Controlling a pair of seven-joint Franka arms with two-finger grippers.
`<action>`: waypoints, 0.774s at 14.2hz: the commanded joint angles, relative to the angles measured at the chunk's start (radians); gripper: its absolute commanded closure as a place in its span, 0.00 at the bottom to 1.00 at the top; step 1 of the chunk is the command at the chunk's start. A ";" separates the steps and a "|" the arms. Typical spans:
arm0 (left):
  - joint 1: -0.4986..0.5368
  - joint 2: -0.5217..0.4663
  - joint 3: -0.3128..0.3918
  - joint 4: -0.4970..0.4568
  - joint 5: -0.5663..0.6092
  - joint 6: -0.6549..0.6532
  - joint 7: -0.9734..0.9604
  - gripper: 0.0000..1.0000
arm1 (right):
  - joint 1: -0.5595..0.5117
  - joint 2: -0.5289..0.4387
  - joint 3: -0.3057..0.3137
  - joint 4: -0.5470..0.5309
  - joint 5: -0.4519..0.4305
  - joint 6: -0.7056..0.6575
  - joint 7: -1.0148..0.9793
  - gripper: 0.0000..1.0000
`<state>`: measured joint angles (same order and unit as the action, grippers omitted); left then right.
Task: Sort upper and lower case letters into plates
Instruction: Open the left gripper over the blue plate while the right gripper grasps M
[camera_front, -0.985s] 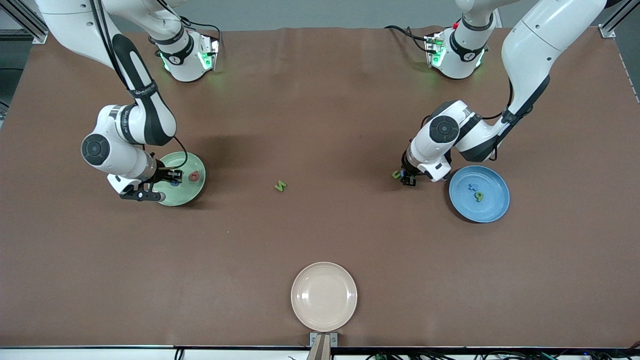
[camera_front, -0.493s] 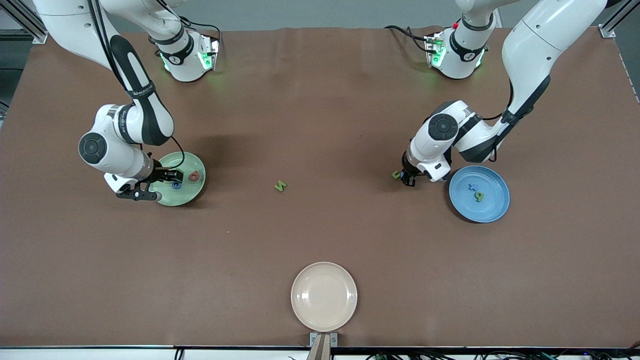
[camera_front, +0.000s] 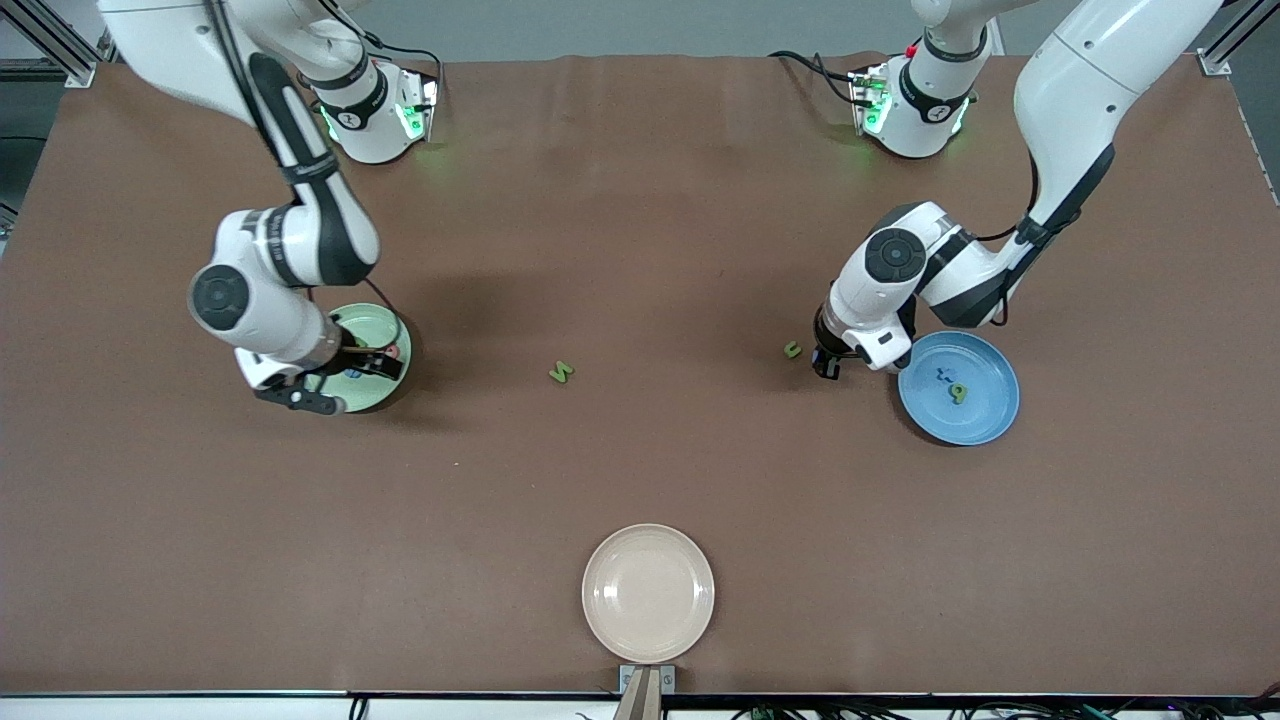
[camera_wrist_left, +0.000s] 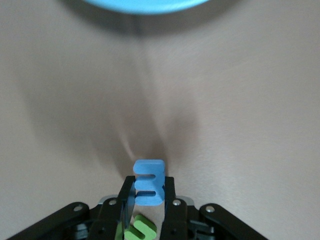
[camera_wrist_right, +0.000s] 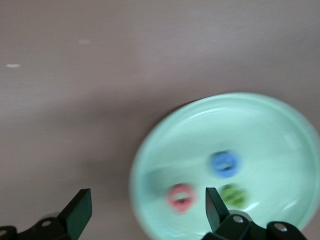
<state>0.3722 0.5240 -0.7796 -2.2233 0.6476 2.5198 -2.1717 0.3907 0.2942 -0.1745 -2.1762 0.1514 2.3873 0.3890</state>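
A wide brown table surface (camera_front: 640, 250) fills nearly everything, matte and faintly wrinkled along its edge near the bases. Soft dark shadows lie on it under the arms. A grey floor strip (camera_front: 620, 25) shows above that edge, with aluminium frame rails (camera_front: 45, 35) at the corners. At the table's nearest edge sits a small metal bracket (camera_front: 645, 685), with cables (camera_front: 900, 712) trailing along a pale ledge.

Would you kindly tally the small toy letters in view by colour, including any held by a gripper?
green chunky toy letters: 4
blue chunky toy letters: 3, one held in the left gripper
pink-red chunky toy letter: 1
Total: 8
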 joint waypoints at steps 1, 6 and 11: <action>0.158 -0.029 -0.140 0.025 0.001 -0.100 0.166 0.91 | 0.115 -0.013 -0.003 0.019 -0.007 -0.007 0.207 0.00; 0.353 -0.033 -0.224 0.042 0.003 -0.220 0.690 0.92 | 0.308 0.078 -0.002 0.095 0.026 0.038 0.499 0.00; 0.514 -0.022 -0.216 0.042 0.018 -0.222 1.253 0.93 | 0.427 0.239 -0.002 0.171 0.076 0.187 0.655 0.00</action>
<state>0.8308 0.5029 -0.9848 -2.1757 0.6477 2.3089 -1.0867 0.7871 0.4484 -0.1656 -2.0822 0.2121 2.5584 0.9799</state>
